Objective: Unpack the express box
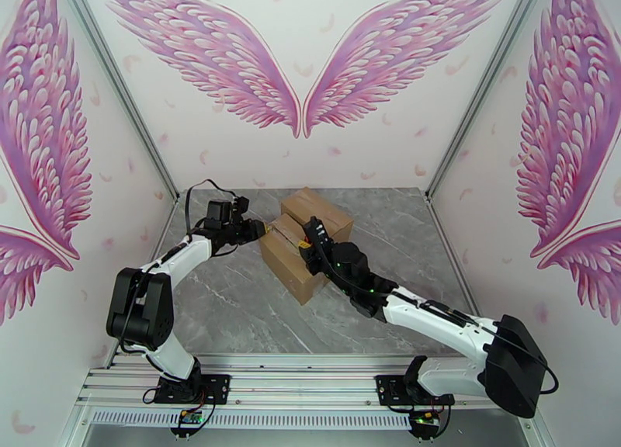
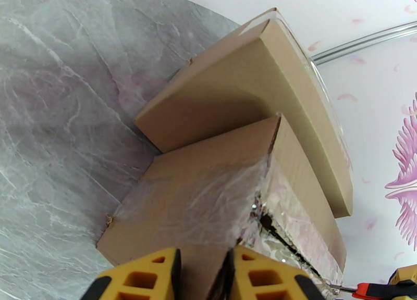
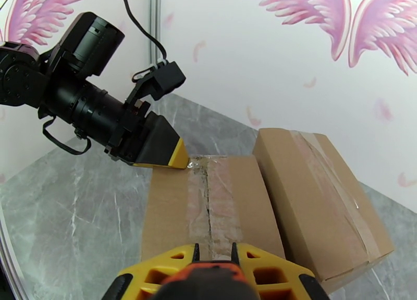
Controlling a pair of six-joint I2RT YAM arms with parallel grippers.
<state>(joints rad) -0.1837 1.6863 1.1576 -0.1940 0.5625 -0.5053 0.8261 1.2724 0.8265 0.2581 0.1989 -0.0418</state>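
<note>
The express box (image 3: 177,217) lies near the middle of the surface (image 1: 233,301). Its long axis follows the taped seam from my right claw (image 3: 213,251), clamped on an orange cutter (image 3: 208,277), to my left claw (image 2: 206,257), pinching its end.

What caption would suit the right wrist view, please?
Right end effector holds cutter over the box seam; left end effector at far edge.

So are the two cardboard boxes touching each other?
Touching. The right wrist view shows the slit box pressed against the sealed box, no table between.
</note>
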